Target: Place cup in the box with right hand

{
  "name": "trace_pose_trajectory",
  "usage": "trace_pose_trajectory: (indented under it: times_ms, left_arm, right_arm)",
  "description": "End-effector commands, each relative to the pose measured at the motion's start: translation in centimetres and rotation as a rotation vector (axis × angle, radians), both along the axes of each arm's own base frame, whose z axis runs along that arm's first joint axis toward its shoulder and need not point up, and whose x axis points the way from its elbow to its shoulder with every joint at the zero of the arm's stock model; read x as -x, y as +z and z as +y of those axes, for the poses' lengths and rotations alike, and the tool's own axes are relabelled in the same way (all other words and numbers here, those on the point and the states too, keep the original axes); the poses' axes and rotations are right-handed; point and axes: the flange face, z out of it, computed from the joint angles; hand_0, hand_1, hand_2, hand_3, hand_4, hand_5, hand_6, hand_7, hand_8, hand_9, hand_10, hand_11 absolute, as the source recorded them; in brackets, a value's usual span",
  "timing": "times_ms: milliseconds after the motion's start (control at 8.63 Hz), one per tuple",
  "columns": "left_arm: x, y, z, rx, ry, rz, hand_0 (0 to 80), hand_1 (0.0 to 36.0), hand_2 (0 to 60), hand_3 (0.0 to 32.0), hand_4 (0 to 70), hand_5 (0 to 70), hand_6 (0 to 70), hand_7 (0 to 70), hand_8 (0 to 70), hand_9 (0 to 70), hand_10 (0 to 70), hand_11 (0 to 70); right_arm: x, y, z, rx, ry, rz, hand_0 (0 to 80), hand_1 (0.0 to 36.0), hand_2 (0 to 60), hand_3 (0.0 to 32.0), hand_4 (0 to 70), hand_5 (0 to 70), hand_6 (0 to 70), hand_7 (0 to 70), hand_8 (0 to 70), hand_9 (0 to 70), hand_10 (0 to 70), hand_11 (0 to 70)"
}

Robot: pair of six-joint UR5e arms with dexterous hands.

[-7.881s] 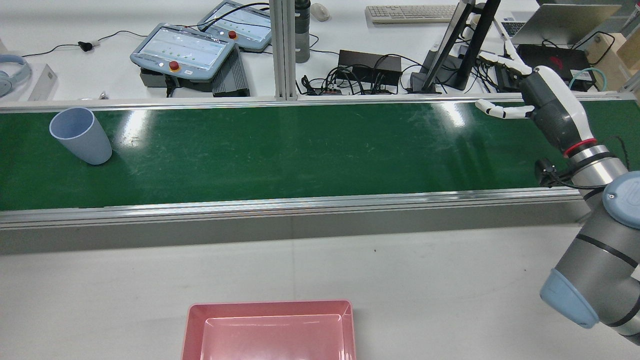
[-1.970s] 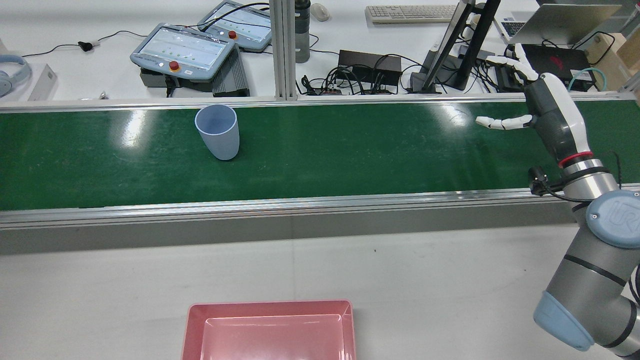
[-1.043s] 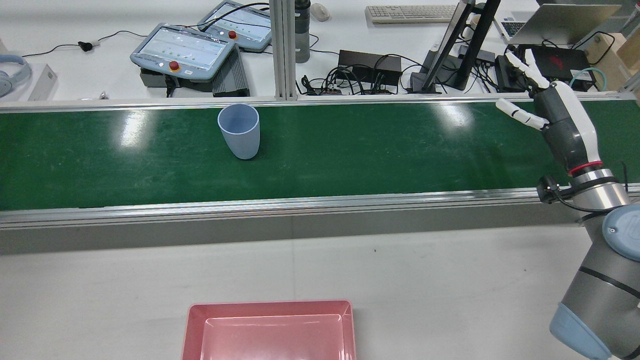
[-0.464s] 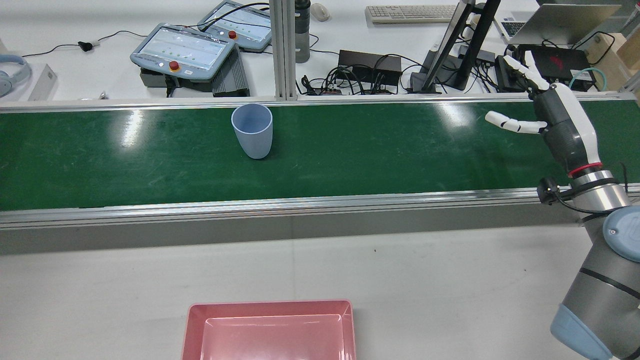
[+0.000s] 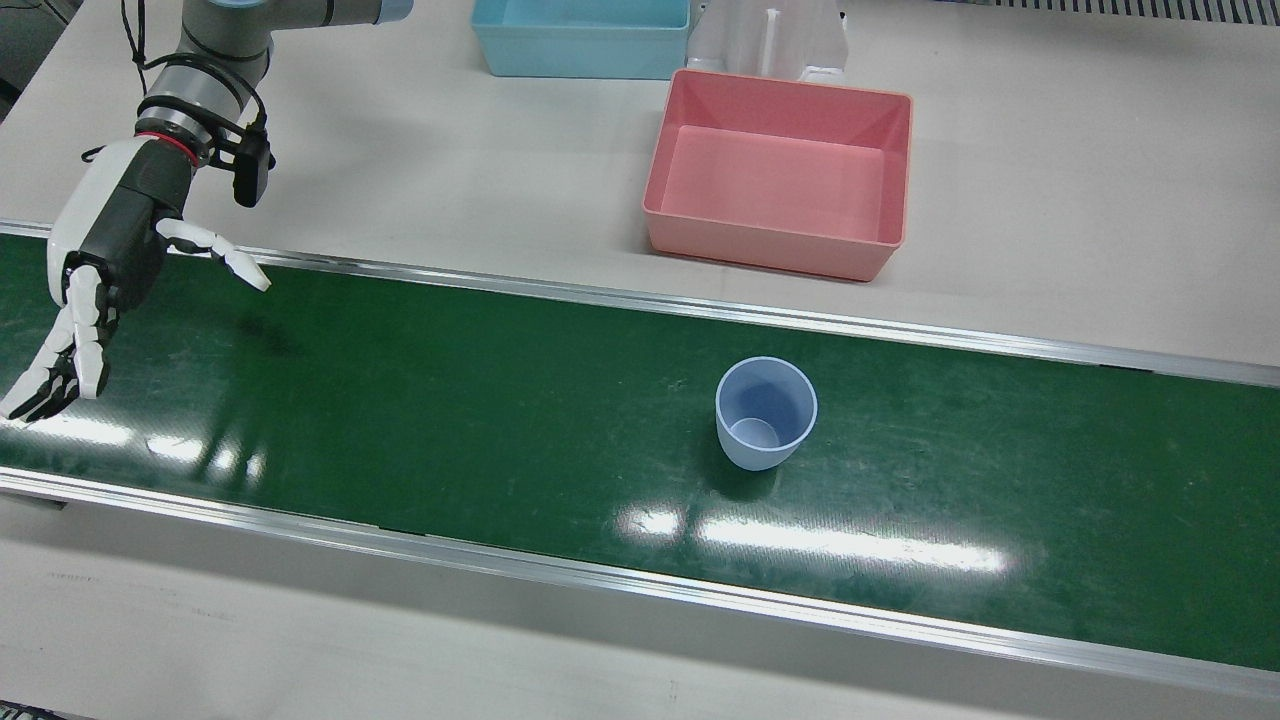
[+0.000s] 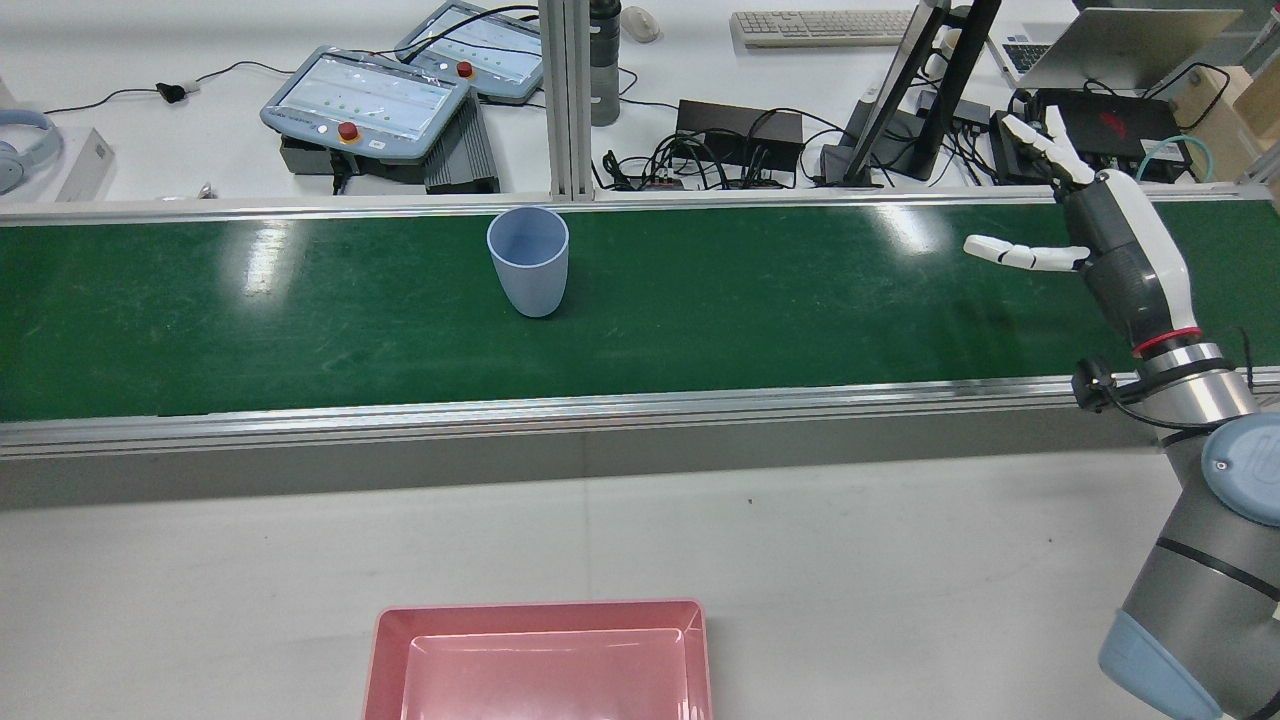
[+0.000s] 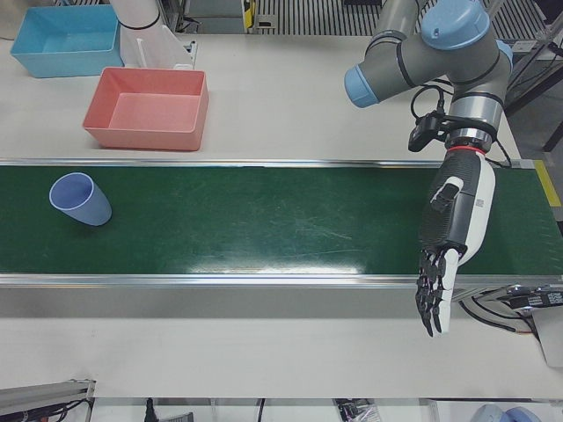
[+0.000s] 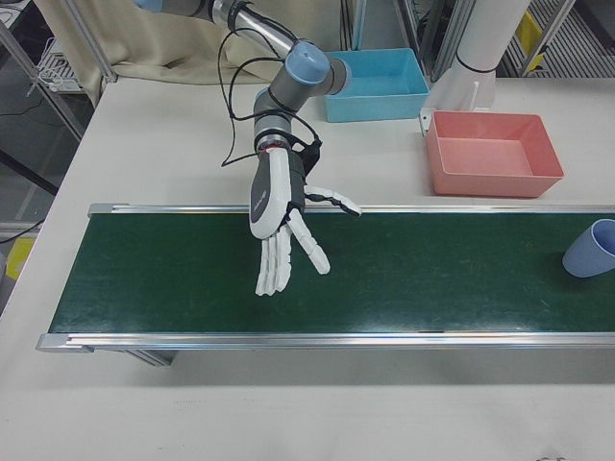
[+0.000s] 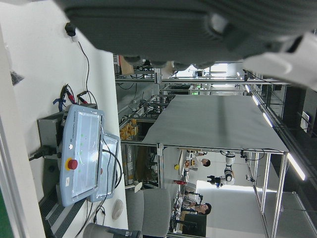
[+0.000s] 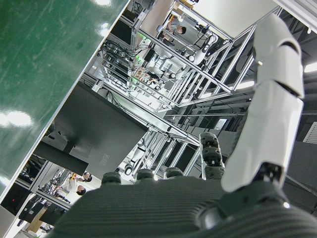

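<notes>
Cup [image 6: 529, 260]: pale blue, smooth, tapered, upright, mouth open and nothing inside; stands on the green belt [image 6: 300, 320], well apart from my right hand [image 6: 1085, 215], toward my left along the belt.

My right hand: held over the belt's end, fingers [image 5: 60, 350] spread apart, holding nothing.

My left hand [image 7: 450, 237]: off the belt, fingers extended and apart, holding nothing.

Pink box [image 5: 780, 250]: on the pale surface [image 5: 1050, 200] behind the belt, clear of the cup.

Blue box [image 5: 580, 45]: beyond the pink one.

Bare belt lies between hand and cup.
</notes>
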Motion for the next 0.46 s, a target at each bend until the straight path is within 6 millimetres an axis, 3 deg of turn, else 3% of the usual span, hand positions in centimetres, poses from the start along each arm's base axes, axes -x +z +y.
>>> trace_pose_trajectory:
  times_ms: [0, 116, 348]
  left_arm:
    - [0.01, 0.0, 0.0, 0.0, 0.0, 0.0, 0.0, 0.0, 0.0, 0.0, 0.0, 0.0, 0.0, 0.0, 0.0, 0.0, 0.0, 0.0]
    - [0.01, 0.0, 0.0, 0.0, 0.0, 0.0, 0.0, 0.0, 0.0, 0.0, 0.0, 0.0, 0.0, 0.0, 0.0, 0.0, 0.0, 0.0]
    - [0.01, 0.0, 0.0, 0.0, 0.0, 0.0, 0.0, 0.0, 0.0, 0.0, 0.0, 0.0, 0.0, 0.0, 0.0, 0.0, 0.0, 0.0]
  right_arm:
    - [-0.41, 0.14, 0.06, 0.011, 0.025, 0.008, 47.6, 20.2, 16.9, 0.0, 0.0, 4.9, 0.1, 0.0, 0.0, 1.0, 0.0, 0.0]
    - [-0.5, 0.16, 0.08, 0.013, 0.032, 0.006, 47.7, 20.1, 17.4, 0.0, 0.0, 4.8, 1.5, 0.3, 0.1, 2.0, 0.0, 0.0]
    - [-0.43, 0.23, 0.09, 0.014, 0.033, 0.009, 47.4, 19.0, 17.5, 0.0, 0.0, 4.6, 4.6, 14.3, 2.1, 6.6, 0.0, 0.1]
